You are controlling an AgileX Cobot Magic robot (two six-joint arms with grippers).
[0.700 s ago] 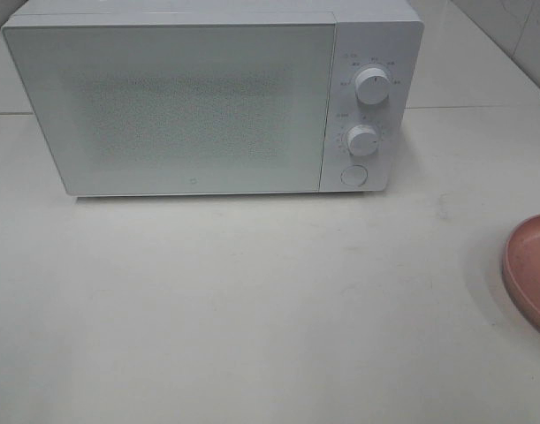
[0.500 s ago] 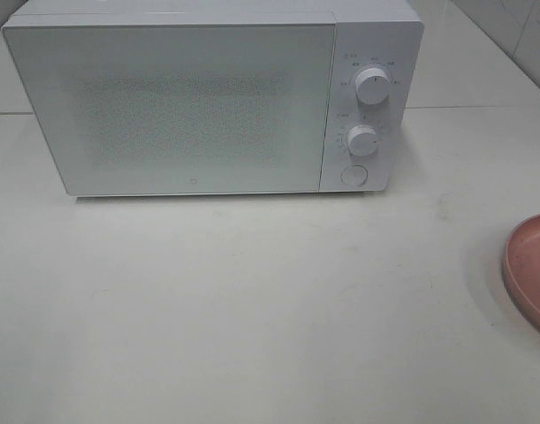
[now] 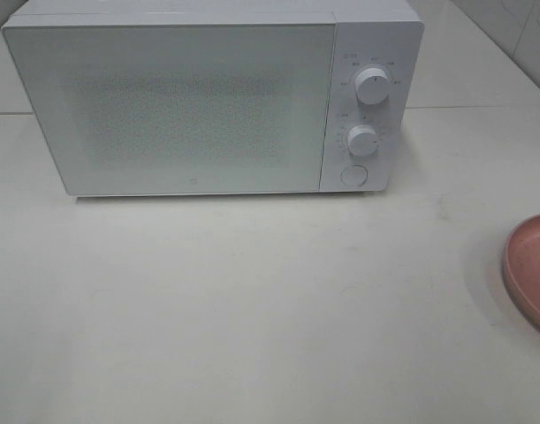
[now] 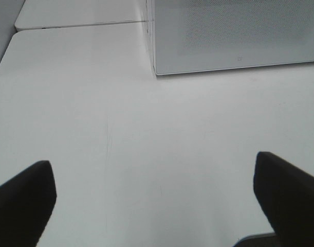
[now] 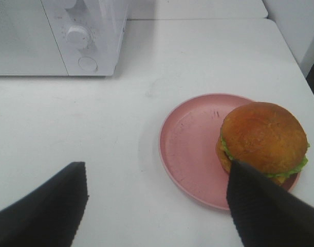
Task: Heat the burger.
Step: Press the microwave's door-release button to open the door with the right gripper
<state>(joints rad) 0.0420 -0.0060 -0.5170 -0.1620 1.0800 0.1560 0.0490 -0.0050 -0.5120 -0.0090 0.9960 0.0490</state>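
The left gripper (image 4: 154, 175) hangs over the worktop (image 3: 252, 309) with jaws wide apart, holding nothing, in front of the white microwave (image 3: 208, 97), whose door is closed. Toward the worktop's right edge lies the pink plate (image 3: 530, 265), with the burger (image 5: 263, 136) on its side away from the microwave. The right gripper (image 5: 157, 180) stands wide and empty, near the plate.

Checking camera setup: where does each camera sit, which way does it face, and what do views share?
Exterior high: mounted high, looking down on the shut microwave, table and plate edge; no arm shows.
Left wrist: low over the table, facing the microwave's front corner; open left gripper shows.
Right wrist: above the burger on the plate; open right gripper shows.
Shared: all see the microwave; exterior and right wrist, the plate.
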